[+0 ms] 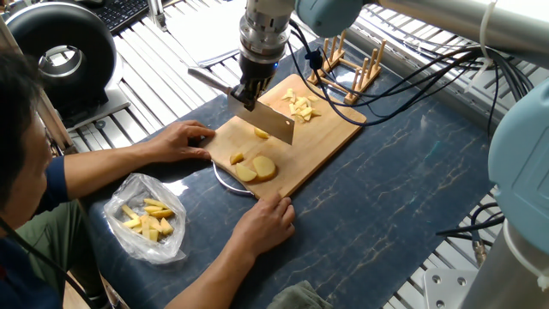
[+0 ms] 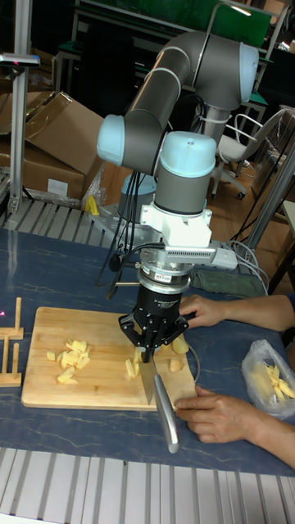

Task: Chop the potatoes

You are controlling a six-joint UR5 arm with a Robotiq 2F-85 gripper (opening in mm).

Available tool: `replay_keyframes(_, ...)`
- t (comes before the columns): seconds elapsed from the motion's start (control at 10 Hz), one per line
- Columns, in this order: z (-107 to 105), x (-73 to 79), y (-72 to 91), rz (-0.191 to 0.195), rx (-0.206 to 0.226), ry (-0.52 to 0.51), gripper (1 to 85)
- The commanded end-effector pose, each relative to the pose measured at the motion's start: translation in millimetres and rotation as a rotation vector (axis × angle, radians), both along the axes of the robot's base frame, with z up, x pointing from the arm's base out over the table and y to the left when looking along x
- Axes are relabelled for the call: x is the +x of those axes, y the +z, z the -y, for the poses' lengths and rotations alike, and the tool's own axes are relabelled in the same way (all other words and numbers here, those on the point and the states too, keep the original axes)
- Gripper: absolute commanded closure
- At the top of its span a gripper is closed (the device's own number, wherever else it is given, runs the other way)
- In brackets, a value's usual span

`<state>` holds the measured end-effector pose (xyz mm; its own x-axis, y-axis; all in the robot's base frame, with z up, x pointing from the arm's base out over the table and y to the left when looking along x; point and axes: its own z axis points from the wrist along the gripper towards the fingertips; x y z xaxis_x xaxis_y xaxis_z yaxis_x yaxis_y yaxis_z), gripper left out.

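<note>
I see the table [image 1: 403,172] with a dark blue top; on it lies a wooden cutting board [image 1: 330,137] mid-table; a wooden rack [image 1: 352,70] at the far edge; a plastic bag [image 1: 147,216] near the front-left corner.

I'm working in a robotics lab or workshop: aluminium-slat table [image 1: 171,64] with a dark mat [image 1: 386,189], cardboard boxes [image 2: 57,131], metal shelving [image 2: 123,16], an office chair [image 2: 242,147] behind.
</note>
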<state>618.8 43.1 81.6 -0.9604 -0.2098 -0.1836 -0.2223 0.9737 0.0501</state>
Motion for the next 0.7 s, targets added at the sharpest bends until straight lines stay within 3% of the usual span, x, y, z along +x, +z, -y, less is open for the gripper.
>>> replay_keyframes(0.0,-1.7,1.5,1.1,0.005,0.014,-0.005,84.7)
replay_keyframes(0.6,-1.2,3.6,-2.0,0.011,0.012,-0.004,84.7)
